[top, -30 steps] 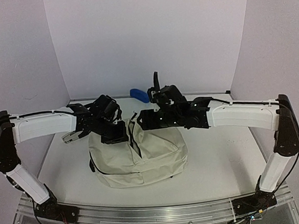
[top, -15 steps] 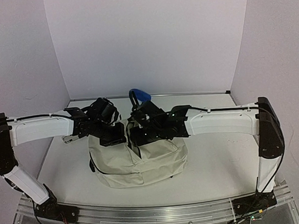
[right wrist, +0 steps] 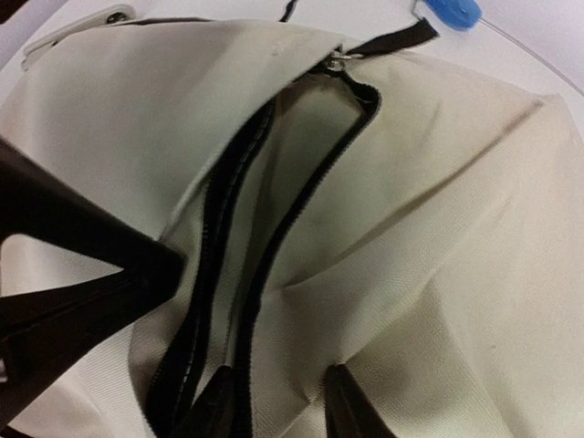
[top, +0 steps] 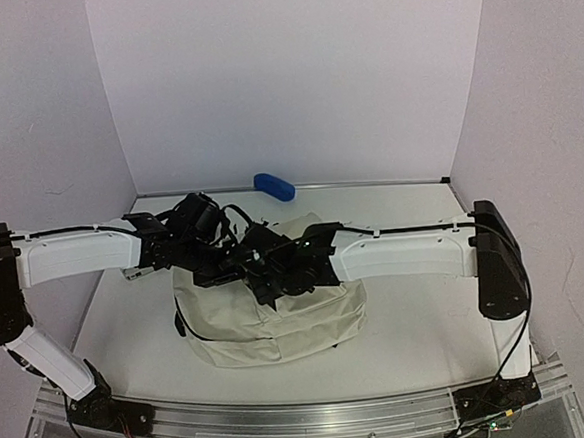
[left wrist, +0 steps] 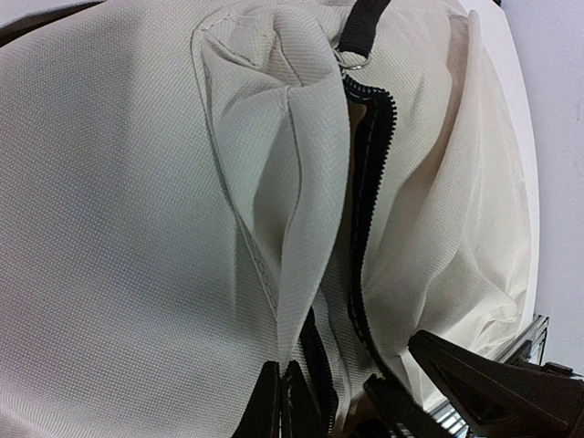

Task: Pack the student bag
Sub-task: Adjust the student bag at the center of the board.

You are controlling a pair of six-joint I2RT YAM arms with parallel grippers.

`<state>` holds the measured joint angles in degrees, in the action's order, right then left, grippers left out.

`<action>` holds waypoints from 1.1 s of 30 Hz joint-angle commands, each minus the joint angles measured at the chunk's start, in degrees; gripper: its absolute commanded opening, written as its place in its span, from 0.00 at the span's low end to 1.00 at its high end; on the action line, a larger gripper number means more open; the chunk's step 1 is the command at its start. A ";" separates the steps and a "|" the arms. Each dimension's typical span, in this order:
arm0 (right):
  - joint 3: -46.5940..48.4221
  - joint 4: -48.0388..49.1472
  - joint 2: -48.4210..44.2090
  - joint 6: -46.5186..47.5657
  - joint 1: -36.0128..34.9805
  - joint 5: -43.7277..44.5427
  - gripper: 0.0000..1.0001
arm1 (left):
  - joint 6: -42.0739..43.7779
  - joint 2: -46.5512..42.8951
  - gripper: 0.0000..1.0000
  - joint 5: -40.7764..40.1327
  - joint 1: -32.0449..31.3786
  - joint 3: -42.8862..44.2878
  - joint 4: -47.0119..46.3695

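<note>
A blue object [top: 274,186] lies on the white table [top: 419,310] near the back wall [top: 292,79].

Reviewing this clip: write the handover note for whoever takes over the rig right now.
Left gripper: shut, pinching the student bag fabric beside the zipper opening.
Right gripper: fingers apart, straddling the opposite zipper edge; no firm grip visible.
Bag: mid-table, zipper partly open, contents not visible.
Blue item: on the table behind the bag, clear of both arms.
Done: bag unzipped part-way.
Left: spread the opening, probably load the blue item, then zip.
</note>
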<state>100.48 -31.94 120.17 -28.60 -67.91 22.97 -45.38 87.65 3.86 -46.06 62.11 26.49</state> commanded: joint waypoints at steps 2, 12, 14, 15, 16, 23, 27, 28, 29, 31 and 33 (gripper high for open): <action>1.75 -0.98 -2.56 -3.77 -0.64 8.57 0.05 | -0.76 -2.63 0.00 -1.42 0.62 -1.11 -1.36; -14.64 15.13 -20.80 -11.92 -0.70 13.11 0.00 | -1.25 -3.41 0.00 0.32 0.62 -1.59 -7.12; -18.52 20.39 -24.00 -11.64 -0.56 11.70 0.00 | -1.54 -3.07 0.00 0.55 0.62 -1.68 -7.80; -19.83 22.80 -25.04 -11.20 -0.56 10.84 0.00 | -1.59 -2.98 0.00 0.74 0.62 -1.71 -8.12; -20.64 24.03 -25.51 -10.95 -0.58 10.00 0.00 | -1.54 -2.85 0.00 1.13 0.62 -1.69 -8.68; -20.35 24.56 -23.71 -11.51 -0.55 6.97 0.00 | 1.01 -4.98 0.35 5.49 0.62 -1.62 -16.50; -20.25 24.57 -23.71 -11.74 -0.55 7.01 0.00 | 2.09 -8.07 0.51 6.76 0.62 -2.88 -18.51; -20.24 24.56 -23.74 -11.70 -0.54 7.17 0.00 | 2.14 -8.40 0.52 6.50 0.62 -2.91 -17.79; -20.21 24.59 -23.75 -11.62 -0.55 7.29 0.00 | 1.88 -8.44 0.52 6.25 0.62 -2.92 -16.88; -20.08 24.56 -23.82 -11.56 -0.50 7.38 0.00 | 1.06 -8.29 0.47 6.07 0.62 -3.00 -15.36; -20.17 24.63 -23.90 -11.56 -0.52 7.47 0.00 | -0.32 -8.12 0.43 5.99 0.62 -3.40 -14.40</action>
<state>79.05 -13.00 98.43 -39.31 -68.18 29.06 -44.87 80.62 9.47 -45.54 59.27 11.84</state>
